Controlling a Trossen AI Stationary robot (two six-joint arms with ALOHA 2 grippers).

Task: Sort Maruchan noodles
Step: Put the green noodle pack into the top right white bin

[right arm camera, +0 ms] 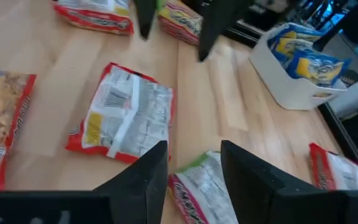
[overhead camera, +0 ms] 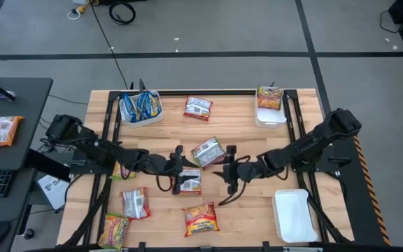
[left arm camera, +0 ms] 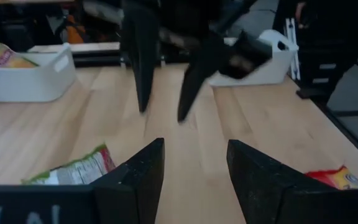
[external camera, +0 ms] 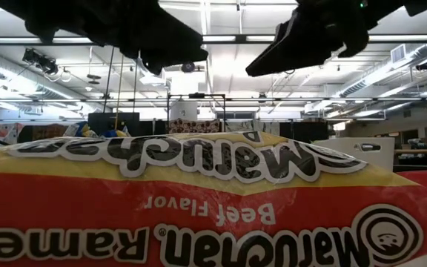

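Maruchan noodle packets lie flat on the wooden table [overhead camera: 257, 150]. A green-edged silver packet [overhead camera: 208, 151] and a red-edged silver one [overhead camera: 189, 180] lie at the middle. My left gripper [overhead camera: 182, 168] and right gripper [overhead camera: 224, 172] face each other above them, both open and holding nothing. In the right wrist view the green-edged packet [right arm camera: 207, 186] lies under my right gripper [right arm camera: 194, 168], and the red-edged one [right arm camera: 126, 118] lies beyond. My left gripper [left arm camera: 194, 174] looks at bare wood. Blue packets [overhead camera: 140, 106] fill the far left tray.
An orange packet [overhead camera: 269, 98] sits in the far right tray; an empty white tray [overhead camera: 292, 213] stands near right. Loose packets lie at far centre [overhead camera: 198, 108], near left [overhead camera: 136, 203], [overhead camera: 114, 231] and near centre [overhead camera: 201, 218], which fills the low view [external camera: 213, 215].
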